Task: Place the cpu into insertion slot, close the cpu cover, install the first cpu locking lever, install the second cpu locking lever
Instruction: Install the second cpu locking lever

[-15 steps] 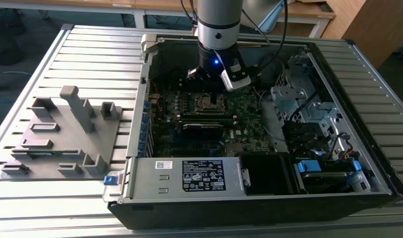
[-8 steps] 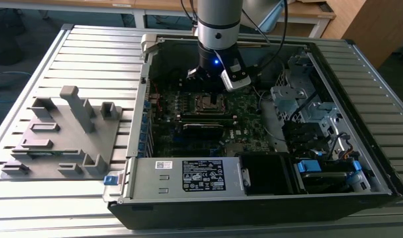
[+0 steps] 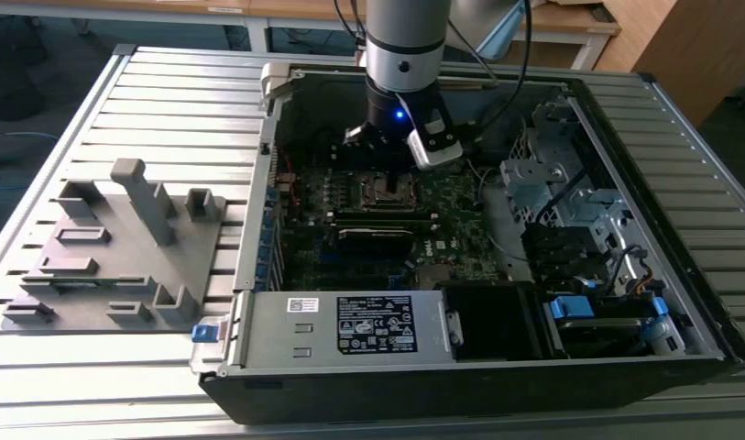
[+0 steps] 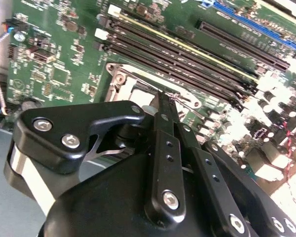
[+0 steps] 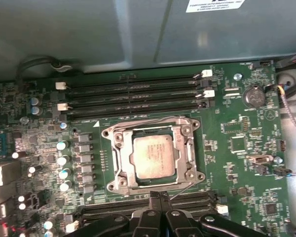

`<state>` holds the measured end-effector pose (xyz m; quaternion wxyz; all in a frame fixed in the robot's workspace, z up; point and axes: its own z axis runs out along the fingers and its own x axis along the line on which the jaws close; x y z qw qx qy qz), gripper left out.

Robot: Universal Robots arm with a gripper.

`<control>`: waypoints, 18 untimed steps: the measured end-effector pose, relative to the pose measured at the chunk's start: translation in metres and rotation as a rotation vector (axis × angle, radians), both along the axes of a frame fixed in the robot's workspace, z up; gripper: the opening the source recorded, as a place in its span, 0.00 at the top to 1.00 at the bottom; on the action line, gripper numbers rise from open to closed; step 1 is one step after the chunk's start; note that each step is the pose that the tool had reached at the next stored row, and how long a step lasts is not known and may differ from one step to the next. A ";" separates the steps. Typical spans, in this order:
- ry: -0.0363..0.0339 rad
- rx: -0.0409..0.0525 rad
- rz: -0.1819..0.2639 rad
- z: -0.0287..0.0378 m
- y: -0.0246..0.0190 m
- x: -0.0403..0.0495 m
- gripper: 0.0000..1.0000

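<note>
First wrist view: dull silver square cpu sits seated in the black insertion slot, thin metal cpu cover down around it. At six o'clock, black gripper, fingers together. Stiff springy wire levers probably want hooking near their ends.

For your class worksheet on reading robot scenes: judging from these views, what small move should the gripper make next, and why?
Probably press the thin wire lever down sideways to latch it. The cpu already sits in the insertion slot with the cpu cover closed, and the shut gripper rests at that lever's end.
</note>
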<state>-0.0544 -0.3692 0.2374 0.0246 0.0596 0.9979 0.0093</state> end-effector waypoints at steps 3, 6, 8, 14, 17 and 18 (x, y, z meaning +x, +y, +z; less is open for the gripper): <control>0.0052 -0.0005 0.000 0.0001 -0.0001 -0.0001 0.90; 0.0070 -0.0004 0.000 0.0001 0.0000 0.0000 0.90; 0.0071 -0.0004 0.000 -0.0001 0.0000 0.0000 0.90; 0.0072 -0.0004 0.006 -0.0021 0.0000 -0.0005 0.90; 0.0072 -0.0005 0.006 -0.0021 0.0000 -0.0007 0.90; 0.0072 -0.0004 0.006 -0.0022 0.0000 -0.0007 0.90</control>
